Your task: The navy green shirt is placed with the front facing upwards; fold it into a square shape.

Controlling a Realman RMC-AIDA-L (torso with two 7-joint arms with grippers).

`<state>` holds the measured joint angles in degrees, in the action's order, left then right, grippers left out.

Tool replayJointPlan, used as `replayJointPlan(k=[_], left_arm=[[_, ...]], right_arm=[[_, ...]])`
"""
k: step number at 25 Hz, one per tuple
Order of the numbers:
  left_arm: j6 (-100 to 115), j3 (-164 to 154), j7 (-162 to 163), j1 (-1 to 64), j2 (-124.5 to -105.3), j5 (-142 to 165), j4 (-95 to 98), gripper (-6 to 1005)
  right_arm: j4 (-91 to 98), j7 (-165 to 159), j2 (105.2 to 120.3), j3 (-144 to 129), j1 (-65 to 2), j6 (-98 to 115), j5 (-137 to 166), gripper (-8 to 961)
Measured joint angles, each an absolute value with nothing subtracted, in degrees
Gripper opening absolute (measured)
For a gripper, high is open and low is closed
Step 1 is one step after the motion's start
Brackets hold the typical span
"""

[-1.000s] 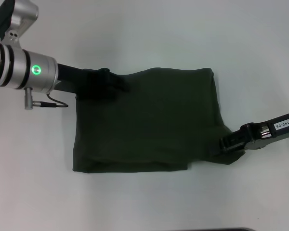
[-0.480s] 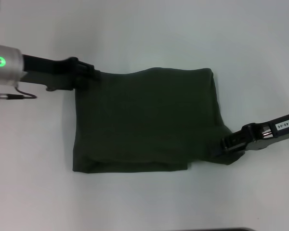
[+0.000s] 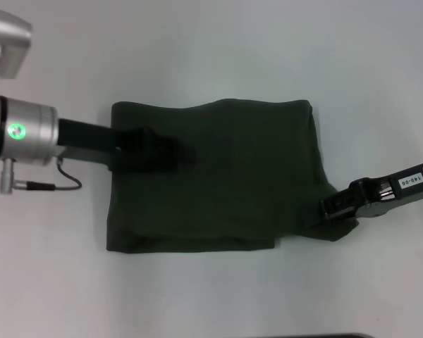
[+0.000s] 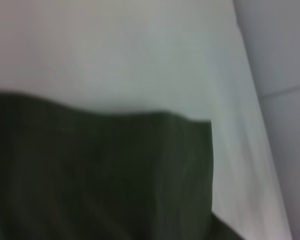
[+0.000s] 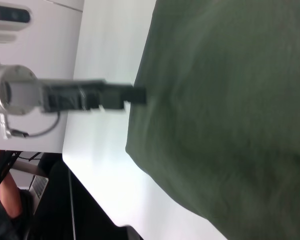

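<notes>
From the head view, the navy green shirt (image 3: 215,176) lies flat on the white table (image 3: 211,49), already folded into a shape that is almost square. The left gripper (image 3: 170,153) reaches over the shirt's left side, low above the cloth. It is dark against dark cloth, so I cannot tell if it is spread or pinching. The right gripper (image 3: 331,208) sits at the shirt's near right corner, where a bit of cloth sticks out. I cannot tell how it is set either.

The left wrist view shows only the shirt's (image 4: 100,175) far edge and the table (image 4: 140,50).

The right wrist view shows the shirt (image 5: 225,110) and the left gripper (image 5: 135,94) at its edge.

If the left gripper drags or lifts, I think it could bunch the top layer and spoil the neat fold. The poking corner could stay out, so the square looks uneven.
</notes>
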<state>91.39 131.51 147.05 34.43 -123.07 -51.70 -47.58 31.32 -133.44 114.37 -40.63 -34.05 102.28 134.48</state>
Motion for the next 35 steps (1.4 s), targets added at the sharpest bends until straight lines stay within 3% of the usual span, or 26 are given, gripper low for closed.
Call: replayJointPlan(k=[5, 18, 22, 28, 35], left_arm=[[90.1, 128.1, 146.9, 34.4, -122.93, -50.7, -45.6, 475], [89.5, 130.5, 146.7, 33.1, -117.17, -49.1, -43.3, 476], [95.6, 135.7, 142.7, 33.3, -115.90, -49.7, -43.4, 476], [104.1, 140.2, 138.9, 33.7, -117.58, -51.8, -44.7, 476], [103.7, 135.3, 139.2, 35.4, -121.65, -51.3, -44.6, 477]], right_arm=[[31.3, -133.5, 114.15, -40.7, -33.6, 101.5, 134.7, 364], [31.4, -133.6, 113.73, -40.3, -33.5, 101.4, 135.8, 378], [31.8, -133.7, 112.84, -39.5, -34.0, 102.7, 134.9, 382], [31.5, -134.4, 112.35, -38.3, -35.8, 101.7, 132.2, 388], [30.9, -136.7, 116.36, -38.8, -38.5, 96.3, 131.3, 396]])
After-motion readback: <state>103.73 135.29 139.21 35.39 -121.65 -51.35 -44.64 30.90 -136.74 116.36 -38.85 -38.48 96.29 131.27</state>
